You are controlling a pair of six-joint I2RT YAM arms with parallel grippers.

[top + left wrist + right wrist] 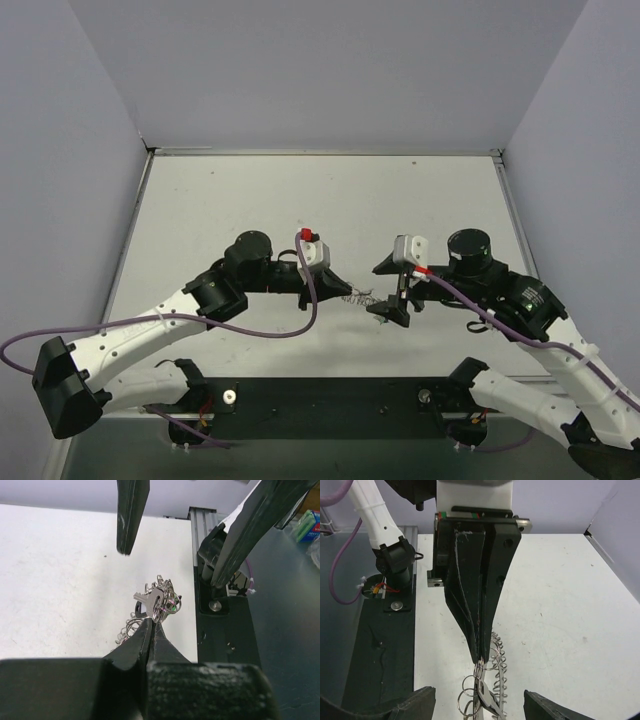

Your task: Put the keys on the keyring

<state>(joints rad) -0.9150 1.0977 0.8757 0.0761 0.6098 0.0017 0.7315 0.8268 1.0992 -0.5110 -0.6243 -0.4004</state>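
From above, one keyring [365, 297], a small tangle of silvery wire, shows over the white table [250, 200] between two arms. The left gripper [343, 291] is at its 9 o'clock and the right gripper [392, 306] at its 3 o'clock. In the left wrist view, the left fingers are pressed together on the wavy coil, with one silver key [146, 600] at 12 o'clock from their tips and a green glint beside it. In the right wrist view, the right fingers are spread wide at 7 and 5 o'clock, holding nothing, with the ring between them.
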